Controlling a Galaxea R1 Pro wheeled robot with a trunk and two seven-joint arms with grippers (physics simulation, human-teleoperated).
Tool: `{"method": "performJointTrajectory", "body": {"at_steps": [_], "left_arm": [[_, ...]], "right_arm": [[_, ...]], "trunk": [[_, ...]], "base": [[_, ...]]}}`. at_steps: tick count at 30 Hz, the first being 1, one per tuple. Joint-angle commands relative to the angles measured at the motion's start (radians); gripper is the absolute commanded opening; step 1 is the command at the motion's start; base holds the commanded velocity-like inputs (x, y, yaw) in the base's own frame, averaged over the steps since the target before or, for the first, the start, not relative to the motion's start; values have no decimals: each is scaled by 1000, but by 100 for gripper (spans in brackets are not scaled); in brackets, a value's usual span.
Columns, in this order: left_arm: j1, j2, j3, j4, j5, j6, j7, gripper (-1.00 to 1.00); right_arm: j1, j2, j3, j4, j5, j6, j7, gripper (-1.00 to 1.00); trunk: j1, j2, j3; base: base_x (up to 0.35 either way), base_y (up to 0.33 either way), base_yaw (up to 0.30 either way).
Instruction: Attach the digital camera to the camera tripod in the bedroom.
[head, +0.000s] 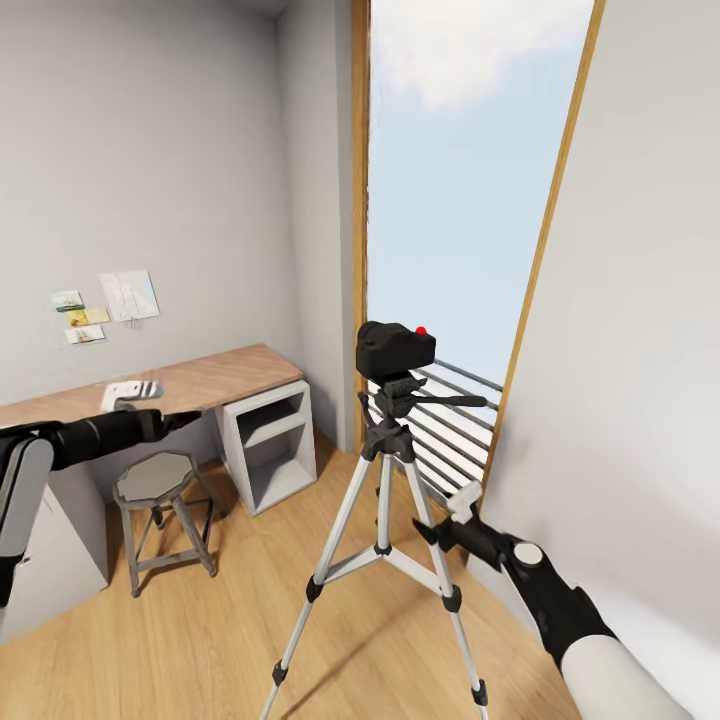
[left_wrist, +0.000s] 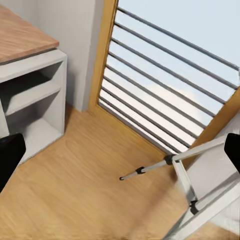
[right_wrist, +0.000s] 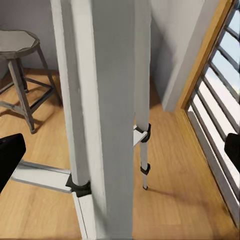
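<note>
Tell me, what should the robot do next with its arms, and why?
Probably just pull the right gripper back from the camera tripod. The digital camera already sits on the tripod's head, and neither gripper holds anything. The right one hangs low beside a leg, so drawing away gently seems safest, to avoid bumping it.

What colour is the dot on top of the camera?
Red, clearest in the head view on the digital camera.

We see a matte-black digital camera (head: 394, 348) with a red dot, a silver-legged camera tripod (head: 383, 520) with black joints, a wood-topped grey desk (head: 262, 425), a grey stool (head: 160, 520), and a light wood floor (head: 240, 640).
</note>
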Motion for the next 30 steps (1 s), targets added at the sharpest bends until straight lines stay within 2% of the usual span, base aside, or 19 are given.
{"method": "performJointTrajectory", "body": {"at_steps": [1,6,13,20,24,30], "left_arm": [[12,0,5,0,-1,5,3,100],[58,-2,14,2,5,5,39,100],[124,-8,32,7,8,5,62,100],[157,-13,42,81,17,5,68,100],[182,-14,44,130,17,3,69,100],[273,-14,53,241,16,-92,70,100]], "right_arm": [[12,-1,1,-20,10,-6,2,100],[58,-1,0,-98,10,-2,11,100],[97,-4,-2,-159,9,-1,49,100],[135,-8,-9,-219,8,7,83,100],[151,-14,-29,-230,6,21,88,100],[216,-30,-129,-278,5,38,91,100]], "trunk": [[1,-2,-2],[1,-2,-2],[1,-2,-2],[1,-2,-2],[1,-2,-2],[1,-2,-2]], "base": [[0,0,0],[0,0,0],[0,0,0],[0,0,0],[0,0,0],[0,0,0]]}}
